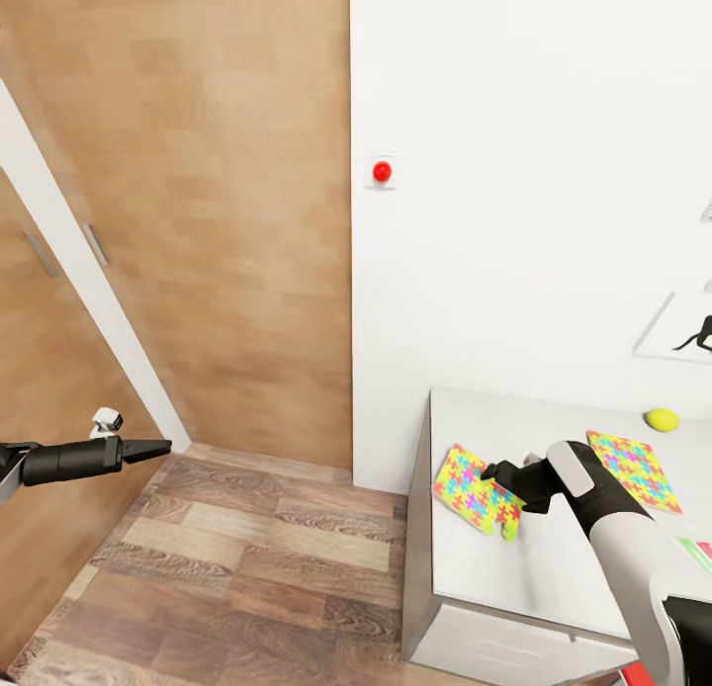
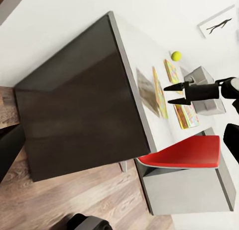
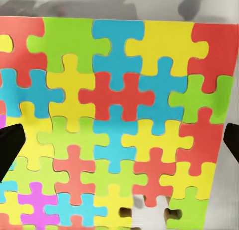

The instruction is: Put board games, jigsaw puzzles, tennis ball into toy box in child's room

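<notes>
Head view: the right gripper [image 1: 494, 475] hangs just over a jigsaw puzzle [image 1: 479, 490] that is tilted up off the table near its door-side end, one corner close to that edge. A second jigsaw puzzle [image 1: 633, 471] lies further along the table toward the wall edge, with the tennis ball [image 1: 662, 419] beyond it, close to the wall; a strip of a board game [image 1: 698, 552] shows at the picture's margin. Right wrist view: the near puzzle [image 3: 119, 120] spreads beneath the camera, and the dark fingertips [image 3: 9, 149] stand wide apart, one at its right edge and the other over the puzzle, gripping nothing. Left wrist view: the right gripper [image 2: 172, 94] shows its jaws open above the puzzles, the toy box [image 2: 206, 90] stands behind it, and a red chair [image 2: 186, 153] is drawn up to the table. The left gripper [image 1: 148, 450] is held out over the wood floor [image 1: 227, 557], well apart from the table; its jaws appear wide open and empty. Judged risk: the puzzle is thin and flat, so closing fingers may slide over it or push it off the near edge instead of lifting it.
</notes>
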